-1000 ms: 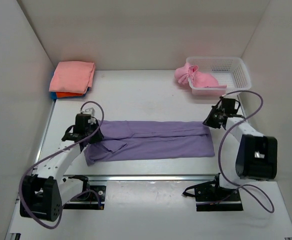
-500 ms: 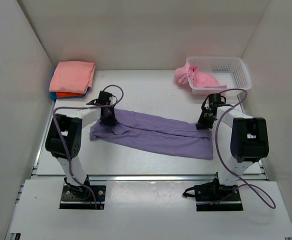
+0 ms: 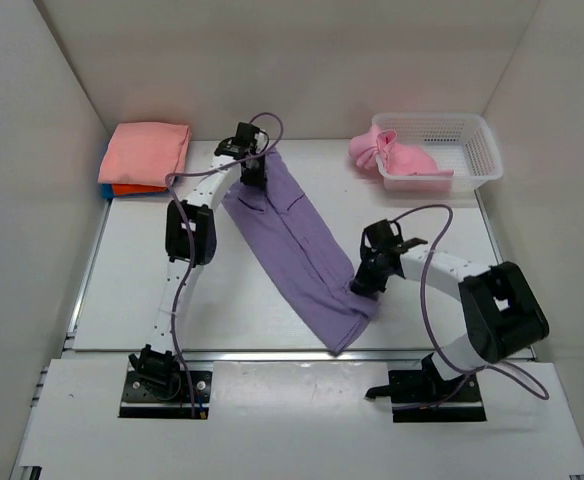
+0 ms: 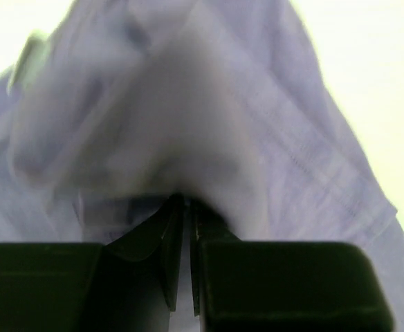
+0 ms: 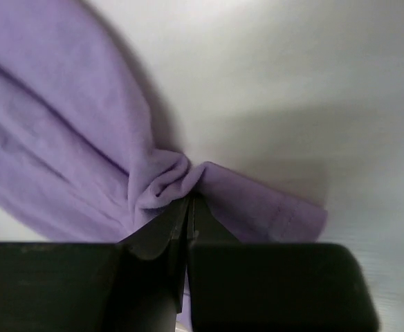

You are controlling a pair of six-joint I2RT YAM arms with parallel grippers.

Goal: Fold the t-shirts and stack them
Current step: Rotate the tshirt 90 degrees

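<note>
The lavender-purple t-shirt (image 3: pixel 297 240), folded into a long strip, lies diagonally from the far centre to the near centre-right. My left gripper (image 3: pixel 255 176) is shut on its far end; in the left wrist view the cloth (image 4: pixel 209 117) bunches at my gripper (image 4: pixel 186 202). My right gripper (image 3: pixel 364 284) is shut on its near end, with pinched cloth (image 5: pixel 160 176) at my gripper (image 5: pixel 189 200) in the right wrist view. A salmon-pink t-shirt (image 3: pixel 146 151) lies folded on an orange one (image 3: pixel 132 189) and a blue one (image 3: pixel 105 190) at the far left. A light pink t-shirt (image 3: pixel 390 155) hangs out of the basket.
A white mesh basket (image 3: pixel 450 148) stands at the far right. White walls enclose the table on three sides. A metal rail (image 3: pixel 272 354) runs along the near edge.
Both arms have swung the purple strip round: the left end went to the far centre, the right end came nearer and leftward. The strip now lies diagonally.
</note>
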